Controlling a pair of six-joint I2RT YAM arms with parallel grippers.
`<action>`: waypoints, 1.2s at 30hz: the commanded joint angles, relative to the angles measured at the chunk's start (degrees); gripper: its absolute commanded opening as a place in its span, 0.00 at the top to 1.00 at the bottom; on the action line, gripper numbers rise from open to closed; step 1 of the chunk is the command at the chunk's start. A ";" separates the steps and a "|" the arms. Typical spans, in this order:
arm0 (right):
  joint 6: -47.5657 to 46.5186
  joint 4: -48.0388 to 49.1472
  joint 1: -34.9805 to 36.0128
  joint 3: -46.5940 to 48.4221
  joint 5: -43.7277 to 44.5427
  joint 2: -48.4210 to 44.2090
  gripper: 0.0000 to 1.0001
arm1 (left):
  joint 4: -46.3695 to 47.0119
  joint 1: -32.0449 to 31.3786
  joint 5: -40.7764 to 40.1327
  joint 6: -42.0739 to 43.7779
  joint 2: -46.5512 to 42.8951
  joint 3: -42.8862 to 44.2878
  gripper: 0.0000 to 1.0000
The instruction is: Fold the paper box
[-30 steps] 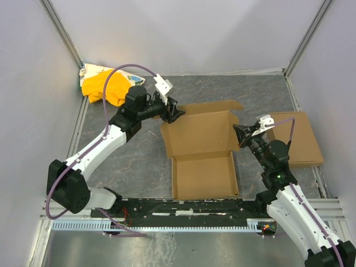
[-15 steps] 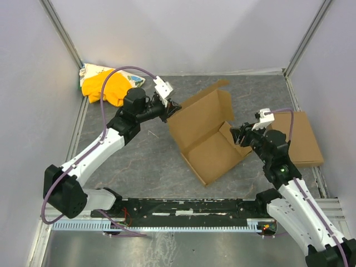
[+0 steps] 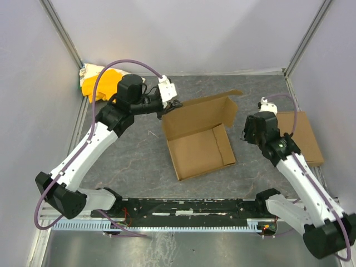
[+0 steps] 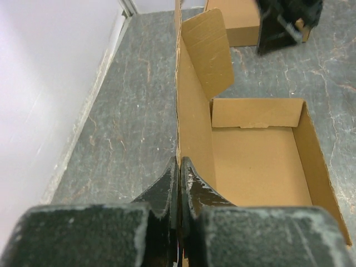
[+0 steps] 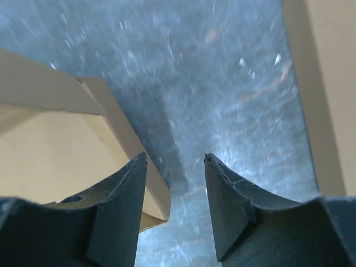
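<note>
- paper box (image 3: 197, 138) sits mid-table (image 3: 139, 161), tray open upward, lid panel raised along the far side
- left gripper (image 4: 179, 169) pinches the box's far-left upright edge, fingers pressed together on the cardboard
- right gripper (image 5: 175, 167) spread, just right of the box, not touching it
- box's long axis runs roughly left-right, right end skewed farther away

Left arm: reaches far and right, elbow bent.
Left end effector (image 4: 179, 161): fingers pinched together on a wall of the paper box (image 4: 253, 161).
Right arm: stretched far, wrist angled down.
Right end effector (image 5: 175, 158): fingers apart, gripping nothing.
</note>
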 commanded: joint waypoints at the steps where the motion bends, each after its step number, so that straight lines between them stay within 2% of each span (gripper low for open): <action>1: 2.20 -6.02 0.14 0.87 -6.69 5.58 0.48 | -7.67 -0.17 6.87 8.65 1.77 7.21 0.97; 4: 1.49 -4.21 0.11 -0.78 -13.97 6.02 0.49 | -6.10 -0.18 6.94 8.05 2.03 5.74 0.97; 7: 0.70 0.45 0.16 -4.87 -20.07 3.90 0.46 | -2.34 -0.16 6.48 6.92 1.20 1.77 0.97; 10: 1.48 3.16 0.07 -7.37 -21.49 3.28 0.43 | 1.99 -0.17 5.25 5.03 0.64 -2.60 0.97; 17: 0.49 6.29 0.13 -8.13 -26.67 10.34 0.42 | 13.50 -0.17 0.65 -2.71 -2.09 -10.53 0.97; 22: -1.92 8.16 0.08 -7.02 -25.57 13.91 0.42 | 19.73 -0.11 -3.49 -5.83 -3.37 -12.07 0.97; 26: -3.57 6.35 0.14 -3.36 -20.72 19.41 0.44 | 20.29 -0.13 -4.03 -6.48 -2.49 -11.89 0.97; 30: -4.35 9.60 0.46 -4.04 -18.13 22.56 0.45 | 20.38 0.09 -4.70 -7.61 -1.86 -11.91 0.97; 32: -4.87 11.65 1.27 -4.20 -16.39 24.55 0.48 | 21.52 0.30 -4.62 -9.78 -2.14 -12.43 0.97; 36: -5.05 8.21 5.59 -1.93 -6.24 27.03 0.76 | 22.08 1.22 -2.89 -13.07 -0.91 -11.79 0.97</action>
